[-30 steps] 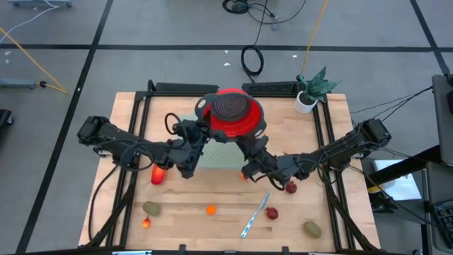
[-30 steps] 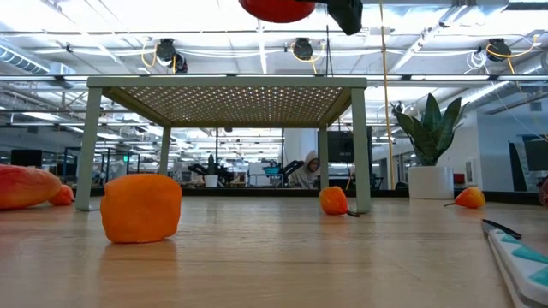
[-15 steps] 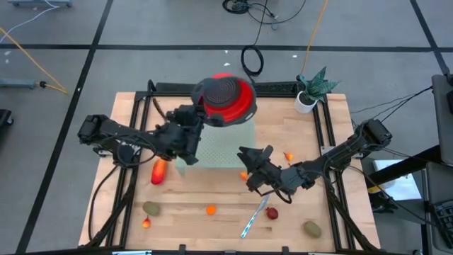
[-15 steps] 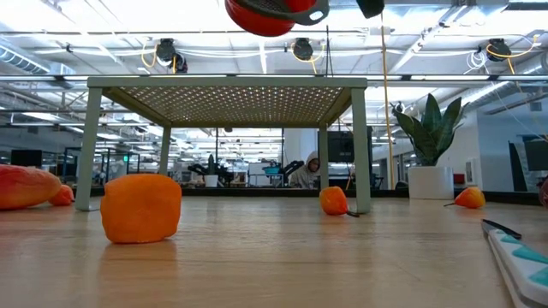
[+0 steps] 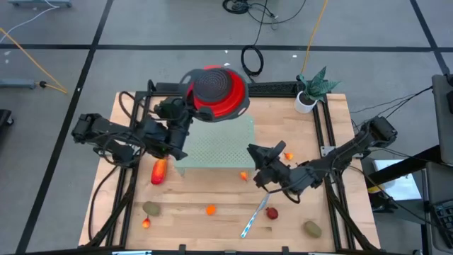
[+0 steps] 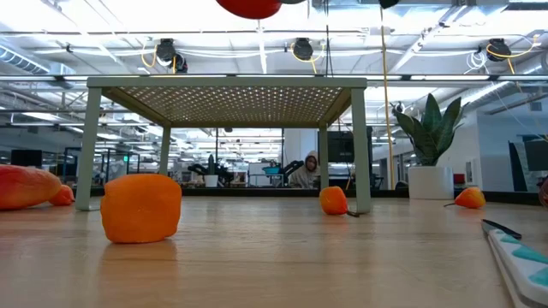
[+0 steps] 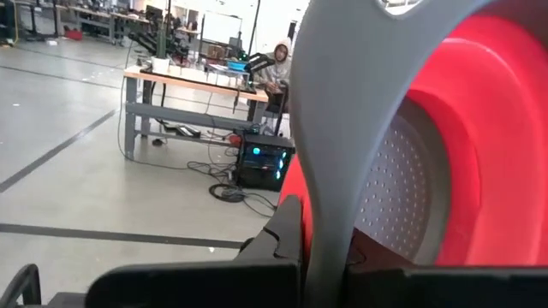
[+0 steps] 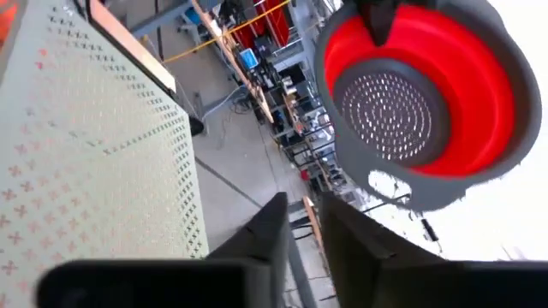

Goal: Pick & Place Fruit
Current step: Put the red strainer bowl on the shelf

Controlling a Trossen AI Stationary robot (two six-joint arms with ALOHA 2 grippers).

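My left gripper [image 5: 185,113] is above the far left part of the table, shut on the red collapsible bowl [image 5: 216,92]. The bowl is held high with its perforated grey bottom up, and only its lower edge [image 6: 248,7] shows in the low view. My right gripper [image 5: 265,157] hovers over mid-table, empty, with a narrow gap between its fingers. Small toy fruits lie on the wood: a red-orange one [image 5: 160,170], olive ones [image 5: 151,208] [image 5: 312,228], orange ones [image 5: 211,210] [image 5: 244,176] [image 5: 288,156] and a dark red one [image 5: 272,213]. My left gripper holds the bowl by its grey rim handle [image 7: 330,214], which passes up between the two fingers. The fingers come from the table's left side. The bowl is lifted clear of everything and tilted, with its perforated bottom turned upward.
A pale green perforated rack [image 5: 216,145] stands on legs at mid-table, below the bowl. A silver-and-blue knife [image 5: 255,216] lies near the front edge beside the dark red fruit. A potted plant [image 5: 311,88] stands at the far right corner. Black rails run along the table's sides.
My left gripper has carried the bowl up and toward the table's far left, and in the low view the bowl has risen almost out of the picture. My right gripper has drawn away from the bowl, toward the right. The fruits have stayed where they were.
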